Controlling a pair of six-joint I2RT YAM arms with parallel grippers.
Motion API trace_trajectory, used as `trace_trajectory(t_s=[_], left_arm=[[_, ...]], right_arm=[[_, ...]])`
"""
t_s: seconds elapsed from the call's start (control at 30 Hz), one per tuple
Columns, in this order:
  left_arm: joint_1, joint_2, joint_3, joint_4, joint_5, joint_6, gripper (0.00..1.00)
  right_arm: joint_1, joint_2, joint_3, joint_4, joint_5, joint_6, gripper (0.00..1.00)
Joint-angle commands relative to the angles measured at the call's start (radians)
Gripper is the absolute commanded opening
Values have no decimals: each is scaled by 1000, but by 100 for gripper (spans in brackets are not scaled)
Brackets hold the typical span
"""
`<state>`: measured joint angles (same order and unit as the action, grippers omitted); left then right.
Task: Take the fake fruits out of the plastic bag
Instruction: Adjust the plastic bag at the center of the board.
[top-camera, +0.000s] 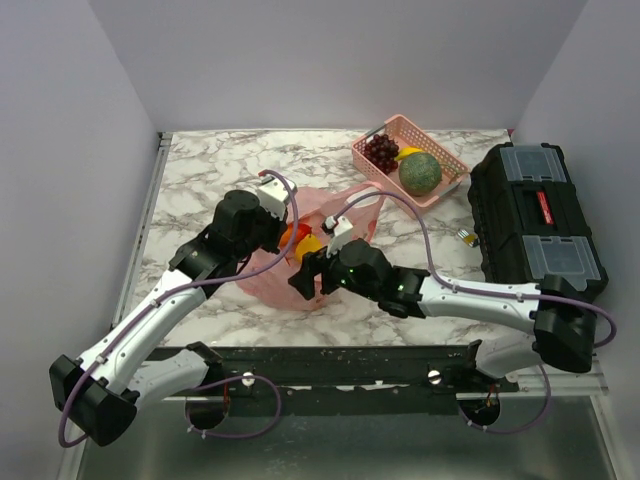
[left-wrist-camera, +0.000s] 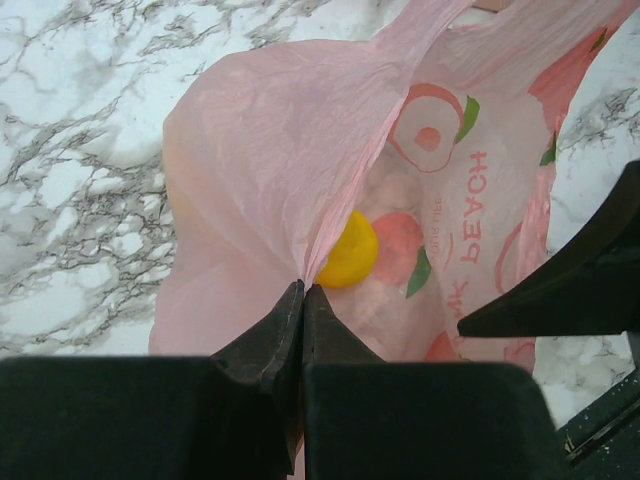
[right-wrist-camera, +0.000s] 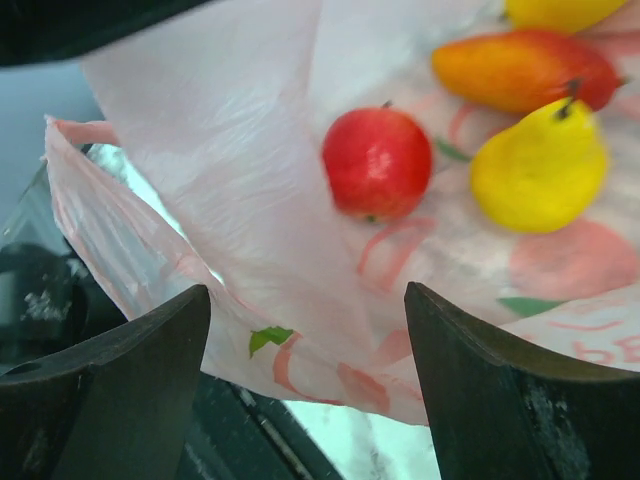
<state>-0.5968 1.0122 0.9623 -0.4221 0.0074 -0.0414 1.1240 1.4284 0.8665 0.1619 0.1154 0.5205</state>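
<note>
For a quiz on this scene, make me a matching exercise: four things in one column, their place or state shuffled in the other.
1 left gripper
2 right gripper
3 green melon
4 red apple

A in the pink basket
B inside the plastic bag
C jaws open
D shut on the plastic bag

Pairs: 1-D, 2-C, 3-A, 4-B

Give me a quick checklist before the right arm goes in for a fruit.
1. Left gripper shut on the plastic bag film: ok.
2. Right gripper open: ok.
3. Red apple uncovered, ahead of the right gripper: ok.
4. Film clear of its fingers: not ok, bag edge lies between them.
5. Room left in the basket beside melon and grapes: cannot tell.
</note>
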Motion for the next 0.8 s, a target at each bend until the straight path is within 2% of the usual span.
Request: trace_trajectory(t_s=[0.0,0.1,0.3,0.43,0.5,0.57,0.7,0.73,0.77], left_arm=[[1,-22,-7,31,-32,6,0],[0,-22,-8,28,-30,5,0],[1,-32,-9,29,-32,3,0],[0,-36,-11,32,-33,3,0],[0,-34,-11,31,-35,5,0],[0,-32,-11,28,-39,6,0],[0,-19,0,13,-36,-6,0],[2,-13,11,0,-29,-34,7],[4,-11,19,-13,-21,-53,19]], right_arm=[[4,-47,15,-97,258,-66,82],[4,-69,28,-97,293,-100,82],[2,-61,45,-76,456,-136,82],[-6,-31,77,-84,507,-129,74],[-5,-62,65,-43,439,-136,73],[-6,-99,26,31,331,-168,76],[-6,-121,12,37,215,-188,79],[-5,-115,8,35,193,-189,80],[-5,-106,8,27,159,-192,80]])
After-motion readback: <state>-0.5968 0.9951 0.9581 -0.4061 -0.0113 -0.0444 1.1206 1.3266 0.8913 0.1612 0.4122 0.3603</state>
